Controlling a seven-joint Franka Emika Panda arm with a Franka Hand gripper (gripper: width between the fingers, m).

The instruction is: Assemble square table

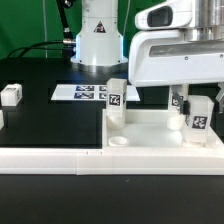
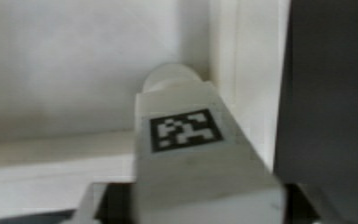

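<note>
Square table top (image 1: 150, 128) lies braced against the L-shaped rail (image 1: 50, 158); the gripper (image 1: 196, 104) clamps a tagged leg (image 1: 198, 122) upright over its corner on the exterior view's right, apparently to seat it.

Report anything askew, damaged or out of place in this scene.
Nothing stands out. The tabletop lies flat, a standing leg sits upright on it, and the gripper holds the held leg upright near a corner. A loose leg lies at the exterior view's left, simply not yet fitted.

A black table (image 1: 40, 128) fronts a green backdrop (image 1: 22, 28).
</note>
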